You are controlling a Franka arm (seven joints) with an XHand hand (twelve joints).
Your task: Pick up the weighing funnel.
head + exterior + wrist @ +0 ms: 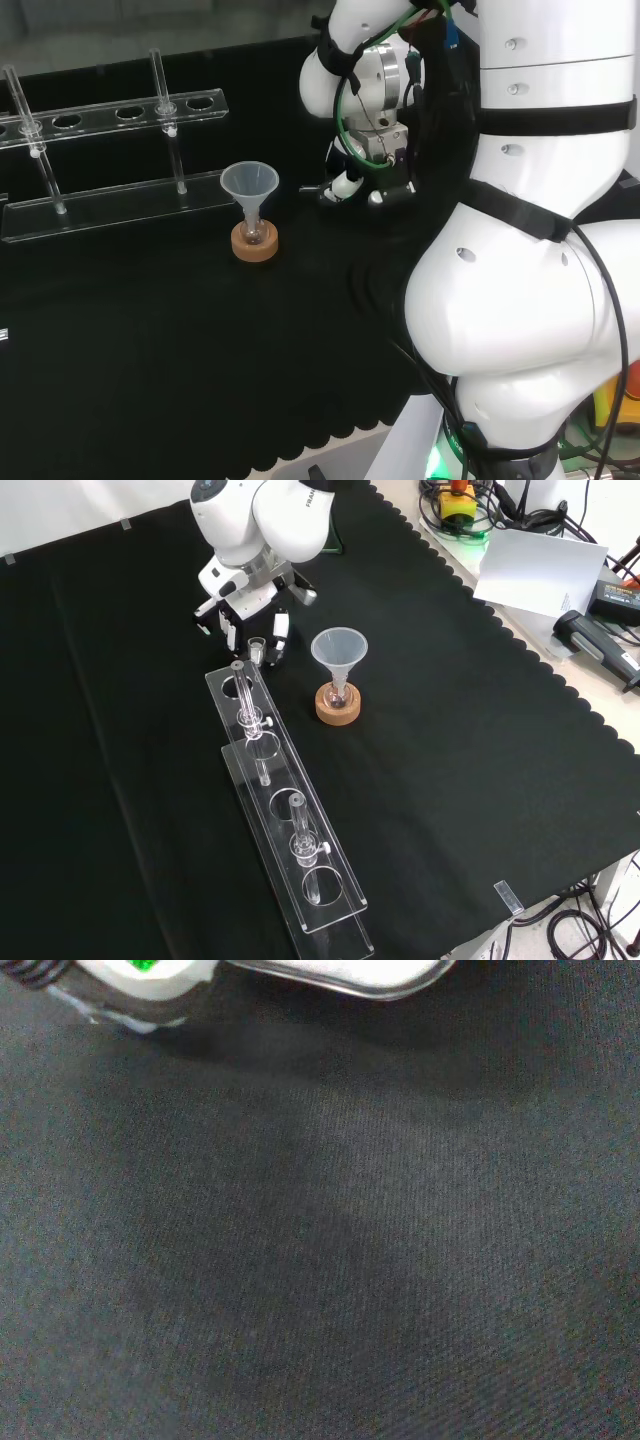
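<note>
My hand [252, 620] is down at the cloth, just beyond the far end of the clear tube rack [285, 820] in the front view. Its fingers [281, 630] curl downward round a small clear piece, the weighing funnel [257, 648], which sits low at the cloth between them. In the head view the hand [368, 175] hangs under the white wrist, right of the big funnel, and a thin clear tip of the weighing funnel [312, 187] pokes out to the left of a white fingertip [340, 188]. The wrist view has black cloth [330, 1260] close up.
The big funnel [339, 650] stands in a small flask on a cork ring [337, 707], just to the right of the hand in the front view. The long rack [110, 205] holds thin glass tubes [165, 95]. Cables and paper lie past the cloth's right edge [540, 570].
</note>
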